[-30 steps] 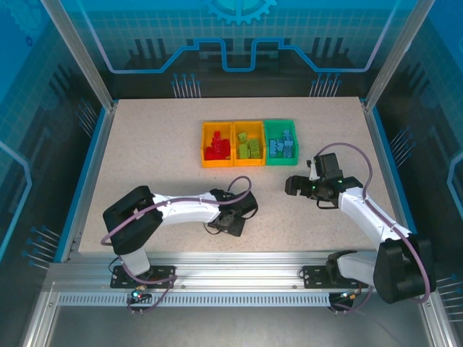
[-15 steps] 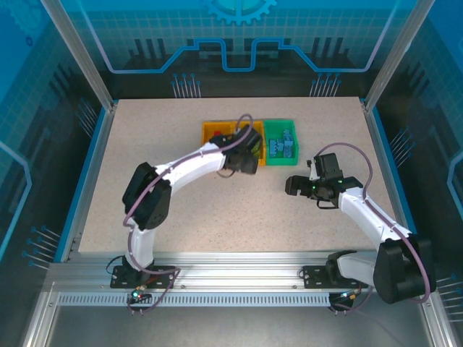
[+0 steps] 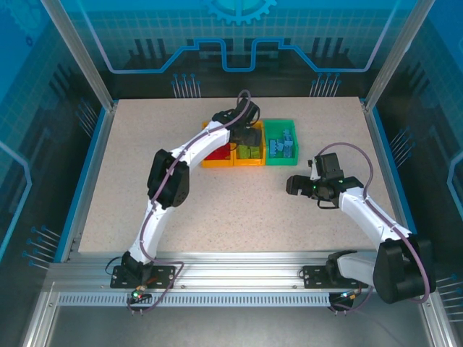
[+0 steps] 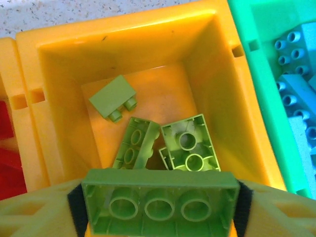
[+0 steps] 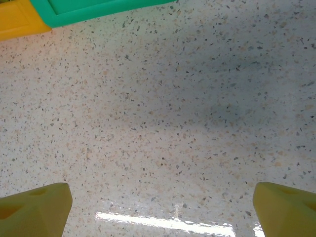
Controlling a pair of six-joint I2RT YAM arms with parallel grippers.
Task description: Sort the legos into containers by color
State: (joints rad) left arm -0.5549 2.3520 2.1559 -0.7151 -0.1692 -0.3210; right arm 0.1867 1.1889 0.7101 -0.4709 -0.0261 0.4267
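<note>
— Nearest first: what's the right claw doing?
— The right gripper (image 3: 291, 186) is spread wide over bare table (image 5: 163, 98), at four o'clock from the containers (image 3: 217, 164).
— And the left?
— The left gripper (image 4: 160, 210) releases a lime green lego (image 4: 159, 195) above the middle orange-yellow bin (image 4: 123, 47), with lime legos (image 4: 187, 148) inside. Red legos (image 4: 7, 163) lie at nine o'clock, and blue legos (image 4: 296, 54) at three, in the green bin (image 4: 247, 29).

Speckled table (image 3: 145, 181); aluminium frame (image 3: 239, 271); blue walls (image 3: 36, 108).
</note>
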